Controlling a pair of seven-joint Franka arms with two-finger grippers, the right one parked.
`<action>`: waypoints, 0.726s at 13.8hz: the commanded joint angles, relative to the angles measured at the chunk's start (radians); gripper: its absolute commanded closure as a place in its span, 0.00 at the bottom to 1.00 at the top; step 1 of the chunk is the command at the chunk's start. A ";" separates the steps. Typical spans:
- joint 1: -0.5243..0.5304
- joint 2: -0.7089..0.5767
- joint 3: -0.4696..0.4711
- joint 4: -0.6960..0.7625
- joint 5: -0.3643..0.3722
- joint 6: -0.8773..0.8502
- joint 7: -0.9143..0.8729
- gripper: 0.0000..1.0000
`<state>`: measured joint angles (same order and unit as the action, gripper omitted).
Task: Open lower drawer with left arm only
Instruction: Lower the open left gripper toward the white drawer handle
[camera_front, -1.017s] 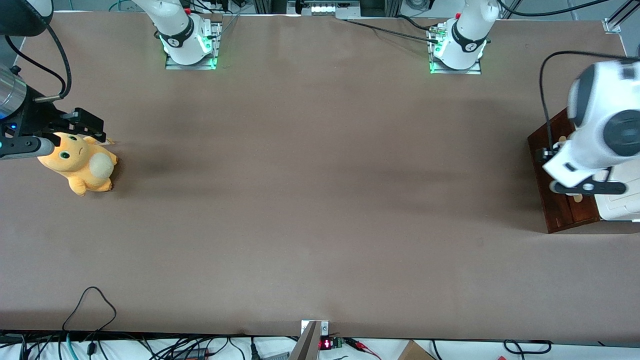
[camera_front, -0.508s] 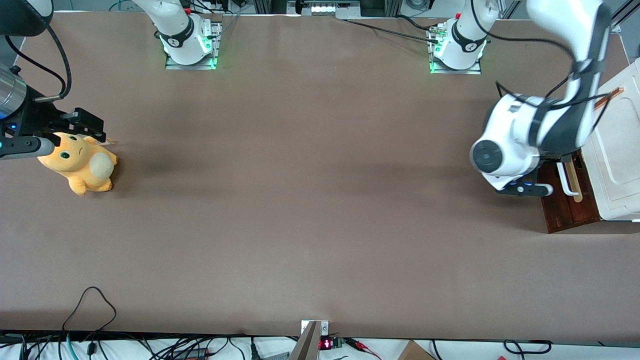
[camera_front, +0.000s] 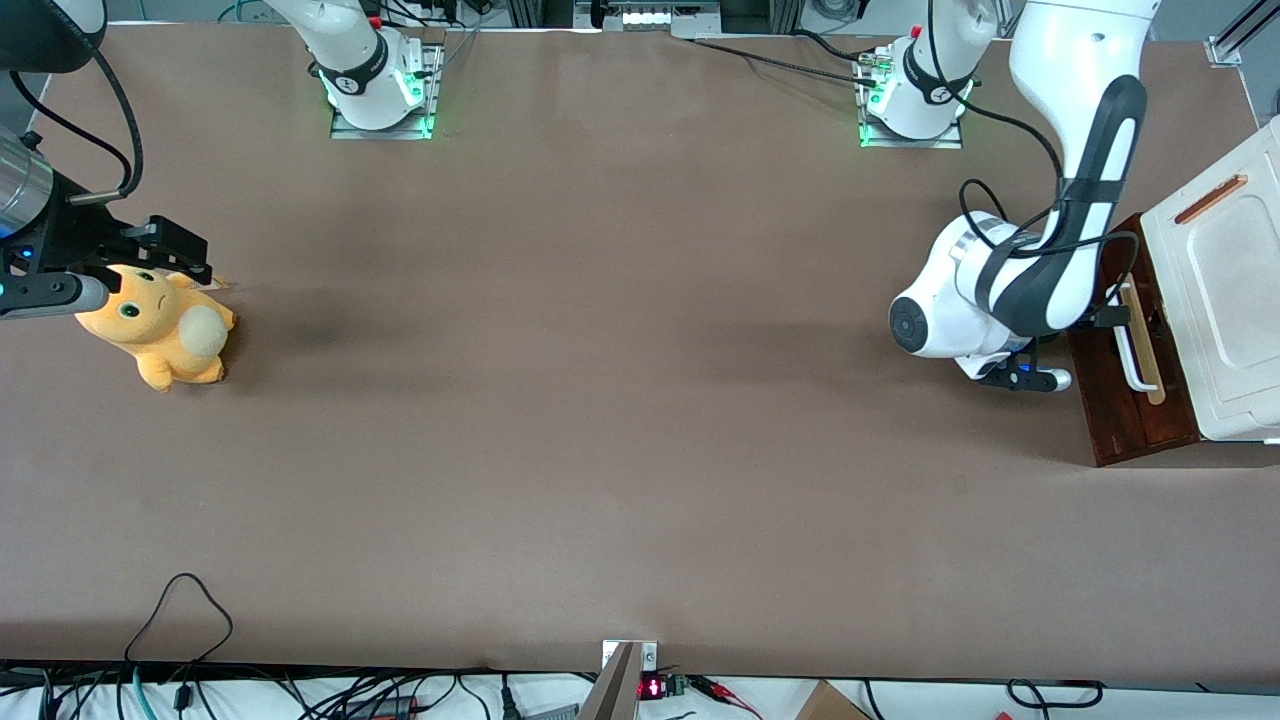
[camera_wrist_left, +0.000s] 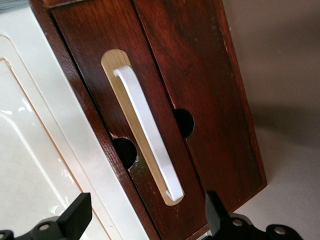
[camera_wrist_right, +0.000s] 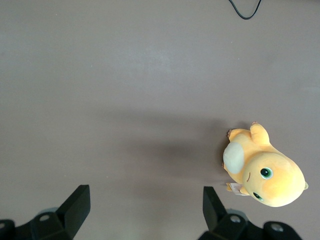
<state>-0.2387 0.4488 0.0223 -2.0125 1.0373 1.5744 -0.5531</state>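
The lower drawer (camera_front: 1120, 395) (camera_wrist_left: 200, 95) sits shut at my working end of the table, its dark wood front below the one bearing a white loop handle (camera_front: 1133, 335) (camera_wrist_left: 147, 132) on a pale strip. My gripper (camera_wrist_left: 145, 220) hangs just in front of that handle, fingers (camera_wrist_left: 75, 215) spread wide, touching nothing. My left arm (camera_front: 1040, 270) bends above the drawer front, beside the white cabinet top (camera_front: 1225, 290).

1. Left arm (camera_front: 1040, 290): 1.
2. Gripper (camera_wrist_left: 145, 210): 1, fingers spread wide, in front of the drawers.
3. Dark wood fronts: 2, lower drawer plus second panel (camera_wrist_left: 200, 75) beside it.
4. White handle (camera_wrist_left: 147, 135): 1.
5. Round notches (camera_wrist_left: 124, 151): 2.
6. White cabinet (camera_front: 1225, 300): 1.
7. Plush toy (camera_front: 160, 325): 1, toward the parked arm's end of the table (camera_front: 600, 400).
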 joint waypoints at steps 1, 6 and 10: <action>-0.027 0.044 0.008 -0.012 0.058 -0.031 -0.092 0.00; -0.025 0.096 0.007 -0.012 0.137 -0.037 -0.111 0.00; -0.024 0.116 0.007 -0.011 0.205 -0.043 -0.129 0.00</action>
<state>-0.2507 0.5593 0.0227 -2.0260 1.1890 1.5500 -0.6677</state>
